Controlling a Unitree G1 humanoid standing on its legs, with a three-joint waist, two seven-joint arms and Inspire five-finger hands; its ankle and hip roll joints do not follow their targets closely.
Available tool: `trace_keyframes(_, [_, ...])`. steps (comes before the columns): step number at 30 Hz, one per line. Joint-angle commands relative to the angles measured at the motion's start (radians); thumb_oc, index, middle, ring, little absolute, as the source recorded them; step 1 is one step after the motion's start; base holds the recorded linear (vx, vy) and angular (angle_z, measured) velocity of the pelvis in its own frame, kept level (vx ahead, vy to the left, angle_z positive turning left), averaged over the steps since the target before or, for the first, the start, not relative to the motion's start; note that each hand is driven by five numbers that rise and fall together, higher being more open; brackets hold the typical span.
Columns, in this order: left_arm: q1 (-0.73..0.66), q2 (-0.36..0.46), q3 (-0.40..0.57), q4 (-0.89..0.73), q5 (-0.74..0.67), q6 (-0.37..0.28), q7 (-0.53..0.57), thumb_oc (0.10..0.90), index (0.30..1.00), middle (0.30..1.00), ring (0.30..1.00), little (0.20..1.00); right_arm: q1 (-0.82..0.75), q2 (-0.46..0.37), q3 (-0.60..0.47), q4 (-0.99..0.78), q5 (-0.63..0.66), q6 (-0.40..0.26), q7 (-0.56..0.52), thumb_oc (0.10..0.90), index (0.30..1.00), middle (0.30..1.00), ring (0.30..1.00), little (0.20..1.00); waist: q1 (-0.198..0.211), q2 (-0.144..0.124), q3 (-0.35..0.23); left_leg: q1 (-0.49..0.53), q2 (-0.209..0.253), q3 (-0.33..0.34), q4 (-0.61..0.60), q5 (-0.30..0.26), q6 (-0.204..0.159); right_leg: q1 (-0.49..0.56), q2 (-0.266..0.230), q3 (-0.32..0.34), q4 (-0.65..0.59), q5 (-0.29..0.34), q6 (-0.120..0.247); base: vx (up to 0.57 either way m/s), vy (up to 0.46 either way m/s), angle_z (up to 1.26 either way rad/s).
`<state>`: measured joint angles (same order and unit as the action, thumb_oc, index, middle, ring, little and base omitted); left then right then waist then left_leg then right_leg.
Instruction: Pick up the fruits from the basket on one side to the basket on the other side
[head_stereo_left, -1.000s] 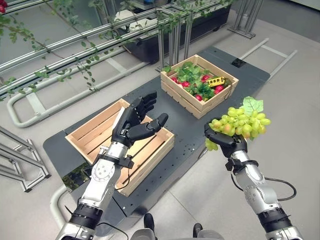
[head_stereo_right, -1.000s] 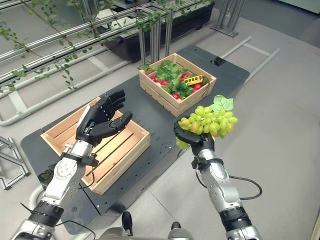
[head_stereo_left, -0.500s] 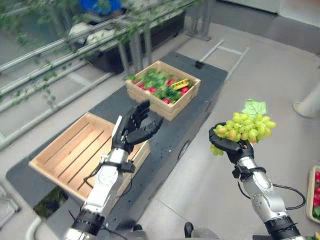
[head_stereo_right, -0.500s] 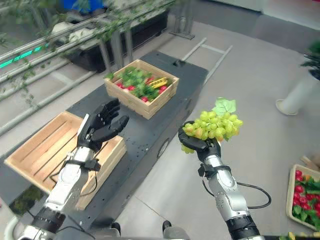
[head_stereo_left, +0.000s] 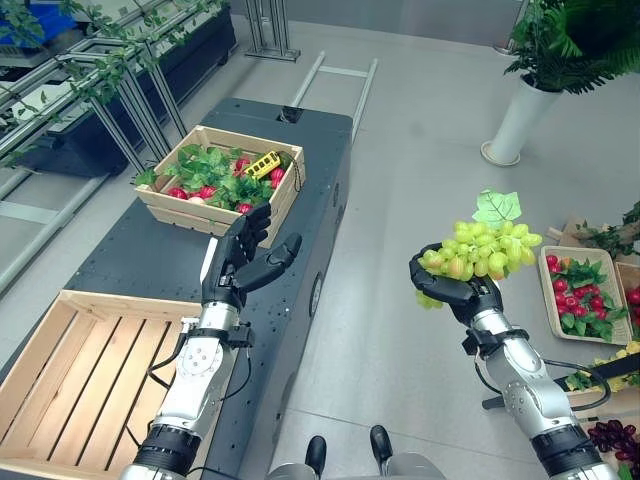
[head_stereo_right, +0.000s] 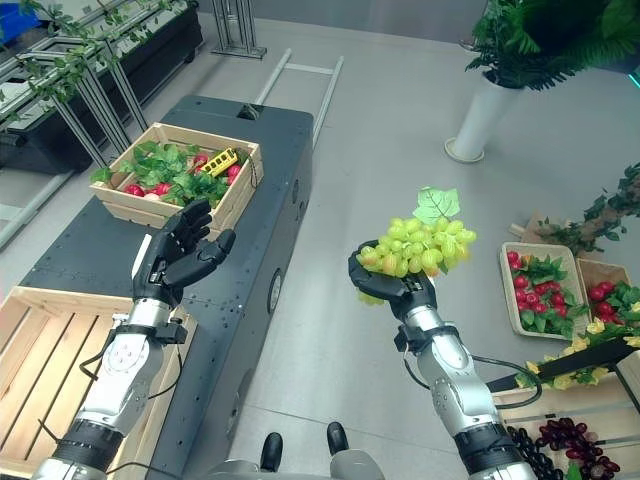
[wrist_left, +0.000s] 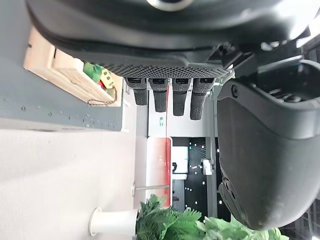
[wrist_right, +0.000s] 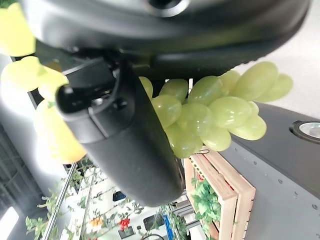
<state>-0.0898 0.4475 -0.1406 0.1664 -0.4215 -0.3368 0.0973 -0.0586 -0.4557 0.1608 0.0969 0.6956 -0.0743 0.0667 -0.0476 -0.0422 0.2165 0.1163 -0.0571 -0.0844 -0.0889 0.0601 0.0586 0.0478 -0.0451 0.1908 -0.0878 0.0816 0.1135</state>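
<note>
The robot's right hand (head_stereo_left: 456, 292), at the right of centre in the head view, was curled under and around a bunch of green grapes (head_stereo_left: 480, 250), cupping it palm-up above the bare grey floor, with a green leaf standing at the top of the bunch; the right wrist view showed the thumb closed against the grapes. The left hand (head_stereo_left: 240, 262), left of centre, hung with fingers straight and spread, holding nothing, above the dark platform (head_stereo_left: 150, 250). Beyond it, in the upper left of the frame, sat the filled wooden crate (head_stereo_left: 222, 180) of leaves, red fruit and a small yellow toy; the empty slatted crate (head_stereo_left: 70, 375) lay in the lower left corner. At the right edge stood a shallow tray of red fruit (head_stereo_left: 578, 295), and a white potted plant (head_stereo_left: 520, 115) rose in the upper right. Judged from this, one fruit was lifted and in transit, not yet set down in any crate, and the filled crate held more to move. Against the frames a second earlier, the whole view had swung right, bringing the plant and floor trays into frame, while the right hand's grip on the grapes and the left hand's spread pose looked unchanged.
</note>
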Motion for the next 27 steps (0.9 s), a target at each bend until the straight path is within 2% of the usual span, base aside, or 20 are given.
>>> trace_keyframes(1, [-0.122,0.032,0.044,-0.052,0.063,-0.084,0.037,0.800,0.900,0.900,0.900,0.900,-0.073,-0.023,-0.109,-0.140,0.005,-0.113,0.072,0.400,0.300,0.300,0.300,0.300,-0.025,0.013,-0.063,0.025,-0.008,0.040,0.022,-0.156,0.005,-0.010,-0.006,-0.051,0.026,-0.003,0.003,-0.13,0.218,-0.58])
trace_keyframes(3, [-0.124,0.033,0.031,-0.021,0.088,-0.027,0.065,0.800,0.900,0.900,0.900,0.900,-0.068,-0.022,-0.111,-0.153,0.043,-0.092,0.107,0.400,0.300,0.300,0.300,0.300,-0.028,0.014,-0.053,0.028,-0.009,0.066,0.011,-0.151,0.005,-0.041,-0.017,-0.080,0.033,0.019,0.016,-0.13,0.135,-0.54])
trace_keyframes(4, [-0.114,0.040,0.027,0.004,0.071,-0.001,0.080,0.800,0.900,0.900,0.900,0.900,-0.073,-0.023,-0.109,-0.159,0.053,-0.075,0.129,0.400,0.300,0.300,0.300,0.300,-0.021,0.016,-0.045,0.038,-0.005,0.099,0.002,-0.152,0.002,-0.063,-0.031,-0.153,0.062,0.038,0.027,-0.18,0.105,-0.66])
trace_keyframes(5, [-0.093,0.048,0.038,0.015,0.054,0.013,0.097,0.800,0.900,0.900,0.900,0.900,-0.087,-0.028,-0.099,-0.150,0.069,-0.067,0.171,0.400,0.300,0.300,0.300,0.300,-0.004,0.021,-0.035,0.046,0.005,0.152,0.002,-0.155,-0.001,-0.083,-0.048,-0.257,0.130,0.040,0.032,-0.20,0.093,-1.18])
trace_keyframes(7, [-0.052,0.050,0.066,0.023,0.003,0.031,0.061,0.800,0.900,0.900,0.900,0.900,-0.123,-0.029,-0.080,-0.126,0.069,-0.073,0.201,0.400,0.300,0.300,0.300,0.300,0.033,0.037,-0.031,0.041,0.027,0.222,0.002,-0.142,0.001,-0.088,-0.078,-0.375,0.278,-0.013,0.014,-0.20,0.048,-1.56])
trace_keyframes(8, [-0.051,0.049,0.066,0.024,-0.003,0.034,0.060,0.800,0.900,0.900,0.900,0.900,-0.125,-0.029,-0.078,-0.124,0.067,-0.074,0.204,0.400,0.300,0.300,0.300,0.300,0.036,0.038,-0.033,0.037,0.028,0.225,0.002,-0.140,0.001,-0.090,-0.078,-0.378,0.293,-0.017,0.012,-0.18,0.008,-1.46])
trace_keyframes(9, [-0.032,0.034,0.066,0.041,-0.050,0.048,0.045,0.800,0.900,0.900,0.900,0.900,-0.136,-0.023,-0.061,-0.115,0.041,-0.087,0.212,0.400,0.300,0.300,0.300,0.300,0.050,0.042,-0.037,0.029,0.035,0.248,0.004,-0.134,0.008,-0.075,-0.087,-0.407,0.369,-0.057,-0.007,-0.12,-0.012,-1.07])
trace_keyframes(10, [-0.027,0.029,0.067,0.046,-0.059,0.049,0.049,0.800,0.900,0.900,0.900,0.900,-0.136,-0.021,-0.056,-0.114,0.039,-0.090,0.217,0.400,0.300,0.300,0.300,0.300,0.055,0.042,-0.040,0.026,0.036,0.255,0.007,-0.136,0.010,-0.069,-0.092,-0.417,0.386,-0.064,-0.011,-0.10,-0.036,-1.18])
trace_keyframes(12, [0.006,0.000,0.070,0.061,-0.082,0.042,0.057,0.800,0.900,0.900,0.900,0.900,-0.130,-0.010,-0.035,-0.111,0.040,-0.088,0.257,0.400,0.300,0.300,0.300,0.300,0.077,0.035,-0.057,0.015,0.041,0.285,0.032,-0.159,0.008,-0.019,-0.131,-0.460,0.427,-0.094,-0.008,-0.02,-0.053,-1.03])
trace_keyframes(14, [0.042,-0.020,0.081,0.057,-0.123,0.044,0.042,0.800,0.900,0.900,0.900,0.900,-0.122,0.001,-0.017,-0.107,0.042,-0.085,0.296,0.400,0.300,0.300,0.300,0.300,0.101,0.026,-0.070,0.000,0.053,0.322,0.047,-0.164,0.002,0.033,-0.156,-0.501,0.399,-0.117,-0.012,-0.04,-0.168,-1.22])
trace_keyframes(15, [0.063,-0.037,0.082,0.055,-0.193,0.067,0.035,0.800,0.900,0.900,0.900,0.900,-0.111,0.017,0.007,-0.106,0.034,-0.083,0.328,0.400,0.300,0.300,0.300,0.300,0.115,0.007,-0.078,-0.020,0.064,0.348,0.070,-0.164,-0.013,0.103,-0.140,-0.521,0.260,-0.140,-0.007,-0.04,-0.309,-1.13])
trace_keyframes(16, [0.074,-0.049,0.085,0.062,-0.213,0.063,0.043,0.800,0.900,0.900,0.900,0.900,-0.109,0.019,0.014,-0.106,0.041,-0.069,0.353,0.400,0.300,0.300,0.300,0.300,0.125,0.000,-0.082,-0.023,0.075,0.379,0.077,-0.158,-0.030,0.148,-0.131,-0.564,0.140,-0.144,-0.006,-0.04,-0.317,-1.18])
trace_keyframes(17, [0.078,-0.055,0.087,0.068,-0.226,0.069,0.047,0.800,0.900,0.900,0.900,0.900,-0.110,0.019,0.018,-0.105,0.049,-0.058,0.361,0.400,0.300,0.300,0.300,0.300,0.131,-0.003,-0.085,-0.023,0.082,0.397,0.079,-0.156,-0.038,0.165,-0.132,-0.587,0.099,-0.136,-0.002,-0.04,-0.244,-1.39])
trace_keyframes(18, [0.073,-0.075,0.081,0.080,-0.260,0.100,0.079,0.800,0.900,0.900,0.900,0.900,-0.120,0.013,0.020,-0.109,0.085,-0.018,0.351,0.400,0.300,0.300,0.300,0.300,0.117,-0.009,-0.087,-0.024,0.094,0.409,0.074,-0.143,-0.050,0.155,-0.107,-0.541,0.066,-0.128,0.005,-0.03,-0.158,-1.19])
trace_keyframes(20, [0.058,-0.089,0.081,0.082,-0.319,0.112,0.074,0.800,0.900,0.900,0.900,0.900,-0.118,0.007,0.014,-0.123,0.117,0.006,0.350,0.400,0.300,0.300,0.300,0.300,0.104,-0.015,-0.088,-0.023,0.101,0.415,0.067,-0.130,-0.057,0.149,-0.101,-0.531,0.052,-0.125,0.004,-0.01,-0.144,-0.69])
trace_keyframes(24, [0.058,-0.108,0.040,0.042,-0.228,0.091,0.042,0.800,0.900,0.900,0.900,0.900,-0.046,0.013,-0.013,-0.162,0.157,-0.006,0.379,0.400,0.300,0.300,0.300,0.300,0.078,-0.017,-0.093,-0.014,0.105,0.416,0.050,-0.123,-0.062,0.150,-0.086,-0.525,0.048,-0.132,-0.006,0.01,-0.119,-0.29])
trace_keyframes(27, [0.033,-0.090,0.040,0.027,-0.219,0.079,0.037,0.800,0.900,0.900,0.900,0.900,-0.025,0.007,-0.029,-0.179,0.165,-0.017,0.413,0.400,0.300,0.300,0.300,0.300,0.055,-0.010,-0.095,0.013,0.107,0.417,0.025,-0.121,-0.065,0.140,-0.078,-0.523,0.040,-0.132,-0.011,-0.01,-0.102,0.01])
